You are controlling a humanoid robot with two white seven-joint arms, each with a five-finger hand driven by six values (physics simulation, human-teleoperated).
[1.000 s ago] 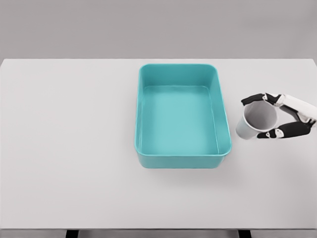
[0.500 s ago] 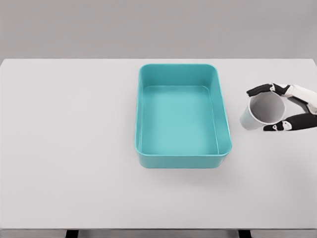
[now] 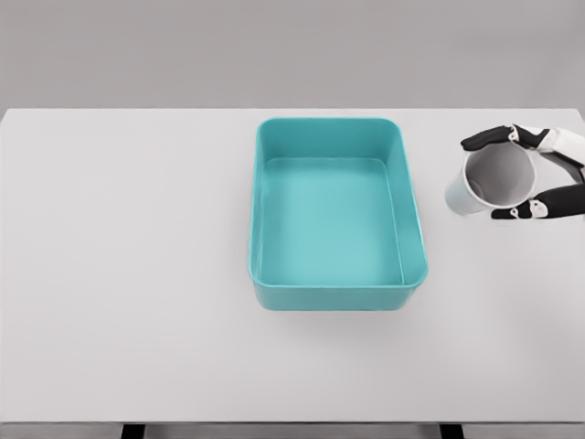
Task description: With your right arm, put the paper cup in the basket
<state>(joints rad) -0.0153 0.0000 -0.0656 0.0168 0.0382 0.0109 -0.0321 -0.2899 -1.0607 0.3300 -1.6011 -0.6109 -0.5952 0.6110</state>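
Note:
A teal rectangular basket (image 3: 416,240) sits in the middle of the white table, with nothing inside it. To its right, my right hand (image 3: 521,174) is shut on a white paper cup (image 3: 486,181). The cup is tilted, its open mouth facing me, and it hangs a little above the table, clear of the basket's right wall. Black fingertips (image 3: 484,138) wrap over the cup's top rim and the thumb (image 3: 526,211) presses below it. The left arm does not appear.
The white table (image 3: 128,274) stretches wide to the left and in front of the basket. Its far edge meets a grey wall, and its right edge lies just past my hand.
My right hand has lifted the cup upward and slightly to the right, away from the table surface. The basket has not moved.

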